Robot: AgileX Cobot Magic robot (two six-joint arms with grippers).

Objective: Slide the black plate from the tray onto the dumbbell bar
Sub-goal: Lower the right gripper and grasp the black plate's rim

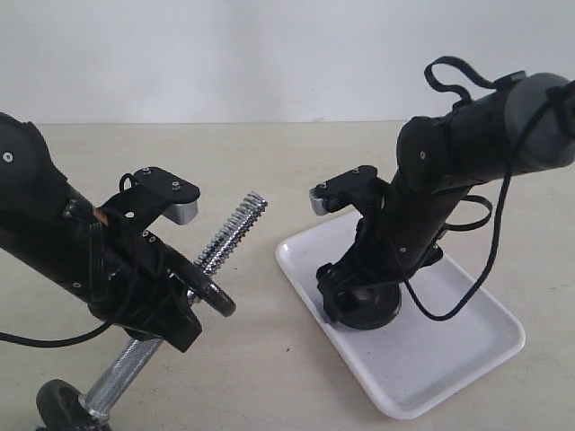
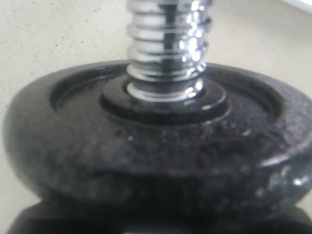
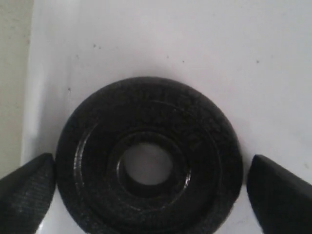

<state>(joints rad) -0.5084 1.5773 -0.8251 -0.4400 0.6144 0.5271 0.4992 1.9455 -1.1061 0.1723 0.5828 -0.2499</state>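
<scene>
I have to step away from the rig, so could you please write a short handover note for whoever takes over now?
Left gripper: shut on the dumbbell bar, holding it tilted, threaded end bare.
Right gripper: open, fingers either side of the black plate, which lies flat on the tray.
Done: bar held up, plate straddled.
To do: grasp, lift, slide plate onto bar.

Rough black plate [image 3: 146, 109], glossy tray [image 3: 204, 39]

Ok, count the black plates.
3 plates. One in the tray under the right gripper; one on the dumbbell bar below its thread; one at the bar's low end. Arms may hide more.
</scene>
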